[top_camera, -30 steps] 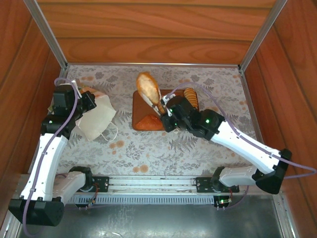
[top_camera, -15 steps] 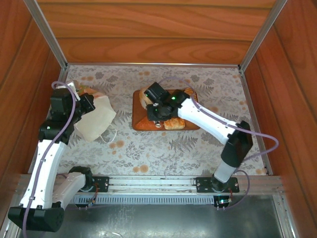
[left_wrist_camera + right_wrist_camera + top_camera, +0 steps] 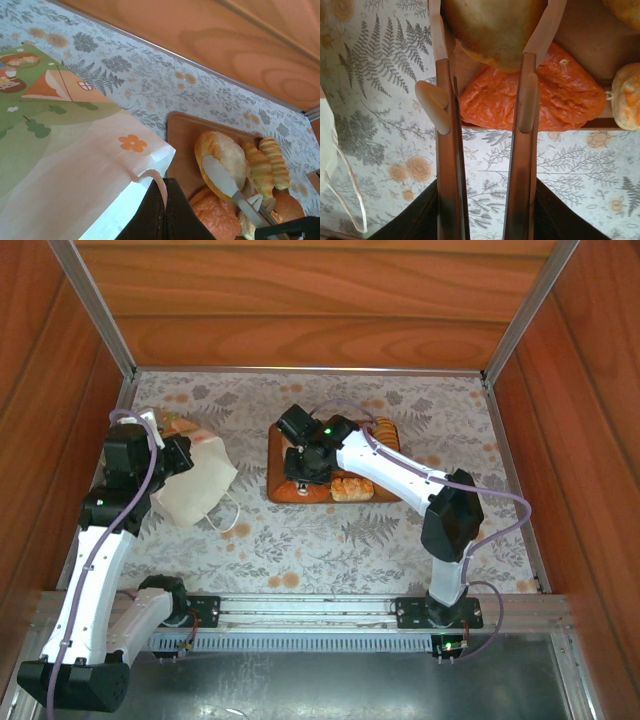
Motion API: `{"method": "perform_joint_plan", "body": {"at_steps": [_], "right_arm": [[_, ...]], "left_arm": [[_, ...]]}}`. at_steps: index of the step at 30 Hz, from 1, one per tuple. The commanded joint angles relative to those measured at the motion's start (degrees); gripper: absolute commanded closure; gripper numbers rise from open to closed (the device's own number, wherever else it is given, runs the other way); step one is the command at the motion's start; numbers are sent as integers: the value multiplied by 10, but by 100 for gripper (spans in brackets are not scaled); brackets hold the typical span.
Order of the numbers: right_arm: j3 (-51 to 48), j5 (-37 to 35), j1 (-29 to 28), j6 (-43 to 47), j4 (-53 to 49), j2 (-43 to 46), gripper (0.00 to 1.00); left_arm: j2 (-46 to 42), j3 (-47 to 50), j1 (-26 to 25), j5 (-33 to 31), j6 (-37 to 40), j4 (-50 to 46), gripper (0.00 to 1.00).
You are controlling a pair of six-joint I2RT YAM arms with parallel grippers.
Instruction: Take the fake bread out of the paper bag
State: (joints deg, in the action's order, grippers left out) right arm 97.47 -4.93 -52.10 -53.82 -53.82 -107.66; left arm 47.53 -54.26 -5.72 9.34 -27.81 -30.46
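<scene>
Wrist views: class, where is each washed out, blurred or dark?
Left wrist view: the white paper bag washes out near the lens, the wooden wall blurs. Right wrist view: the brown fingers darken at the bottom; the fern-print cloth is sharp.

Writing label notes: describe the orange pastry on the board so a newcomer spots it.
On the floral-patterned table, find the flat brown rectangular board. At its near left corner lies the crinkled orange triangular pastry. Unlike the smooth golden bun beside it, it is bright orange and wrinkled.
</scene>
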Motion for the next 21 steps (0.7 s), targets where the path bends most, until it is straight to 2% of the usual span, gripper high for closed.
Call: {"method": "perform_joint_plan", "body": {"at_steps": [1,8,21], "right_arm": [[10,-13,2,-66,37,-11,57],[9,-15,2,-111,72,-32,54],[15,35,2,-113,79,-42,46]], "left_arm": [[-13,1,-1,12,21,9,100],[-27,10,-2,16,22,9,100],[-28,11,-1,23,16,9,100]]}}
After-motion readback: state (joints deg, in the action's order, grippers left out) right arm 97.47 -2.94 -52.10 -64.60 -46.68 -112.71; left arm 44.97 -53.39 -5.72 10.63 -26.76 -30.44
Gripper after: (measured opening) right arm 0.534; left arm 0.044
